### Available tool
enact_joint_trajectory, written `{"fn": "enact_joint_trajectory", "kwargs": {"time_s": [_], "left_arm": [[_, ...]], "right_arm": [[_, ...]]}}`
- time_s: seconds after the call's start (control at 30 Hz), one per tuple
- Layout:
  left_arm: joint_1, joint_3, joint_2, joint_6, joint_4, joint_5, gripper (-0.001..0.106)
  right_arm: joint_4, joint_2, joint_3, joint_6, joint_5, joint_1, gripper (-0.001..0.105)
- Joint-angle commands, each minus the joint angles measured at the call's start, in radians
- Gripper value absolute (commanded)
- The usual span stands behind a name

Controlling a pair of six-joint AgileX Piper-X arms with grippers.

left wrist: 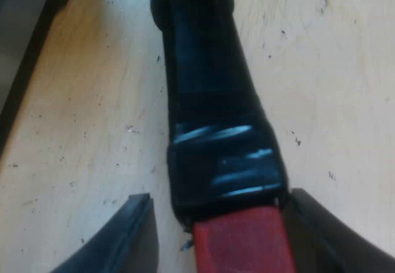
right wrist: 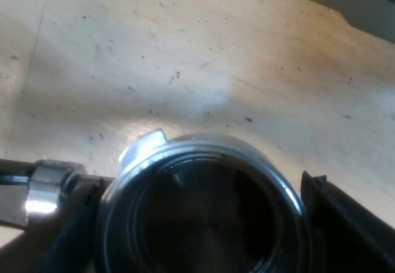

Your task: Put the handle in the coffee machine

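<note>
The metal holder's dark handle (left wrist: 210,100) runs away from my left gripper (left wrist: 222,196) over the pale wooden table (left wrist: 74,100). Its red end (left wrist: 244,245) lies between my left fingers. One finger touches the handle. The other finger (left wrist: 133,230) stands a narrow gap off it, so this gripper is open around the handle. In the right wrist view the holder's round metal basket (right wrist: 203,149) faces the camera, its dark inside showing. Its chrome neck (right wrist: 46,189) leads off to the handle. My right gripper (right wrist: 197,217) is shut on the basket, with one finger (right wrist: 336,214) against its rim.
A dark edge (left wrist: 31,63) borders the table past the handle in the left wrist view. In the right wrist view the wooden tabletop (right wrist: 185,44) stretches beyond the basket to a grey strip (right wrist: 345,1) at its far edge.
</note>
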Motion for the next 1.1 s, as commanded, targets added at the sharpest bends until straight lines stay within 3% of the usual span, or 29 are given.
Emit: {"fn": "enact_joint_trajectory", "kwargs": {"time_s": [0.03,0.27,0.57,0.63,0.7,0.77,0.87,0.97,1.1], "left_arm": [[-0.004,-0.004,0.000,0.000,-0.004,-0.002,0.040],[-0.004,-0.004,0.000,0.006,-0.004,-0.002,0.000],[0.001,-0.004,-0.044,0.006,-0.007,-0.002,0.000],[0.001,-0.004,-0.051,0.006,-0.007,-0.002,0.000],[0.001,-0.004,-0.052,0.006,-0.007,-0.002,0.000],[0.001,-0.004,-0.052,0.006,-0.007,-0.002,0.000],[0.001,-0.004,-0.052,0.006,-0.007,-0.002,0.000],[0.001,-0.004,-0.052,0.006,-0.007,0.004,0.000],[0.001,-0.004,-0.052,0.006,-0.007,0.006,0.000]], "right_arm": [[-0.009,-0.019,-0.006,0.001,-0.012,-0.001,0.000],[-0.011,-0.019,-0.006,0.001,-0.012,-0.001,0.000],[-0.032,-0.019,-0.006,0.001,0.000,-0.001,0.000],[-0.032,-0.019,-0.006,0.001,0.000,-0.001,0.004],[-0.032,-0.019,-0.006,0.001,0.000,-0.001,0.013],[-0.032,-0.019,-0.006,0.001,0.000,-0.001,0.057],[-0.032,-0.019,-0.006,0.001,0.000,-0.001,0.087],[-0.035,-0.022,-0.006,0.001,0.000,-0.001,0.099],[-0.050,-0.040,-0.006,0.001,0.000,-0.001,0.100]]}}
